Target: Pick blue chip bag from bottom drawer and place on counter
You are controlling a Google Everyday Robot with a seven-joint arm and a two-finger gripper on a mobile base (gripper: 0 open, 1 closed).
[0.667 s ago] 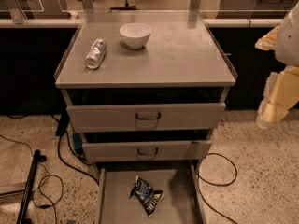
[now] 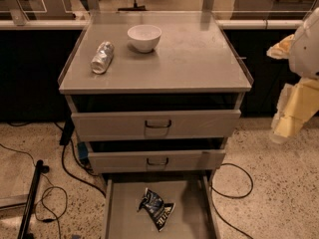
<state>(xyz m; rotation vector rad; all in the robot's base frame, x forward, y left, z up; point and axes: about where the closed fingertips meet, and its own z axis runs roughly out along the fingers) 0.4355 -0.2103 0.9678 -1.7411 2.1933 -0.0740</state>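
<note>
The blue chip bag lies crumpled on the floor of the open bottom drawer, near its middle. Above it are two upper drawers, both closed, and over them the grey counter. My gripper hangs at the lower end of the pale arm at the right edge of the view. It is to the right of the cabinet above the height of the counter, well away from the bag and touching nothing.
On the counter stand a white bowl at the back middle and a crushed silver can at the left. Black cables trail over the speckled floor on both sides of the cabinet. A dark pole lies at lower left.
The arm at the right edge has sunk very slightly. The bag, drawers, bowl and can have not moved.
</note>
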